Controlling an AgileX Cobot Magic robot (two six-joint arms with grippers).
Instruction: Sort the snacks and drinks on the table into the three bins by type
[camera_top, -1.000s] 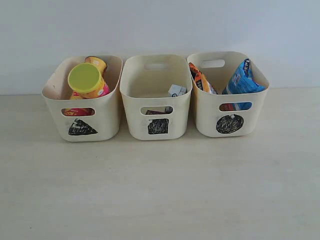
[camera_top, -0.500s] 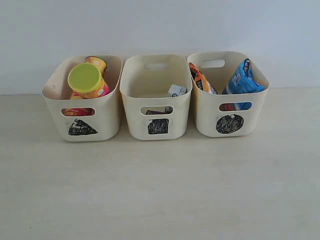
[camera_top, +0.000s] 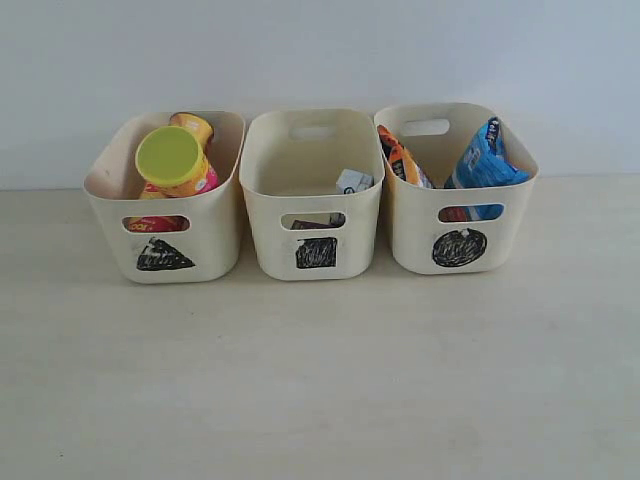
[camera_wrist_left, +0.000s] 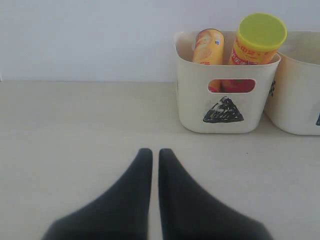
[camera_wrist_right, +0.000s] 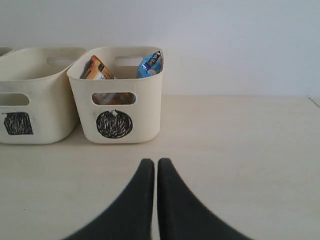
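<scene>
Grippers come nearest in your wrist views. The left gripper (camera_wrist_left: 151, 156) has its two dark fingers drawn together above the table (camera_top: 320, 380) with nothing between them, and the right gripper (camera_wrist_right: 151, 166) is closed and empty in the same way.

Farther back, the three bins stand close side by side in a row. At the left of the exterior view, the triangle bin (camera_top: 215, 250) holds both chip cans. The pink canister (camera_top: 172, 160) leans with its lime-yellow lid tilted toward you, in front of the yellow canister (camera_top: 193, 125).

The square bin (camera_top: 270, 245) in the middle holds the drinks. The blue and white carton (camera_top: 354, 181) pokes up by its right wall, and you see the dark carton (camera_top: 312, 224) only through the front slot handle.

The circle bin (camera_top: 410, 240) on the right holds the orange-brown bag (camera_top: 403, 160) against its left wall and the blue bag (camera_top: 485, 155) against its right. A plain pale wall (camera_top: 320, 50) rises behind them.
</scene>
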